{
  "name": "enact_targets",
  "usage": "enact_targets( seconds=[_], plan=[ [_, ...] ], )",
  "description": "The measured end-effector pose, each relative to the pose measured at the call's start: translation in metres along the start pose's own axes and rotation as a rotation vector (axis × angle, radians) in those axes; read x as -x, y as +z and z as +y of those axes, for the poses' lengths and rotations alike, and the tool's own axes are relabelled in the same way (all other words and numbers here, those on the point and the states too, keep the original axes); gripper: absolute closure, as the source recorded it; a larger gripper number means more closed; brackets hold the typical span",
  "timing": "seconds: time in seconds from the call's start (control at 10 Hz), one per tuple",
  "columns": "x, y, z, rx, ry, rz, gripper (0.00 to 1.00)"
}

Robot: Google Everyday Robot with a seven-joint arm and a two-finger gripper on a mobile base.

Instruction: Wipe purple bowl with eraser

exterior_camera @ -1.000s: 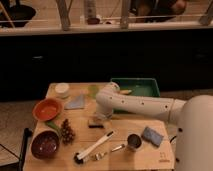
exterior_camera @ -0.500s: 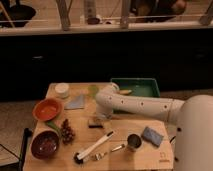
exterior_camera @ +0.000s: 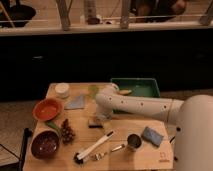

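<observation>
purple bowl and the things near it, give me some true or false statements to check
1. The purple bowl sits at the near left corner of the table. True.
2. The eraser lies inside the purple bowl. False: it lies on the table near the middle, apart from the bowl.
3. The orange bowl stands just beyond the purple bowl, on the same left side. True.
4. The gripper is over the purple bowl. False: it is mid-table, close by the eraser.
</observation>
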Motion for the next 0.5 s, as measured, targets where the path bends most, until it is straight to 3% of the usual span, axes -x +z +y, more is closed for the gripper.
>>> enact_targets(
  seconds=[0.5],
  plan=[
    [0.0008,0.0011,0.0010,0.001,0.012,0.000,0.20]
  ],
)
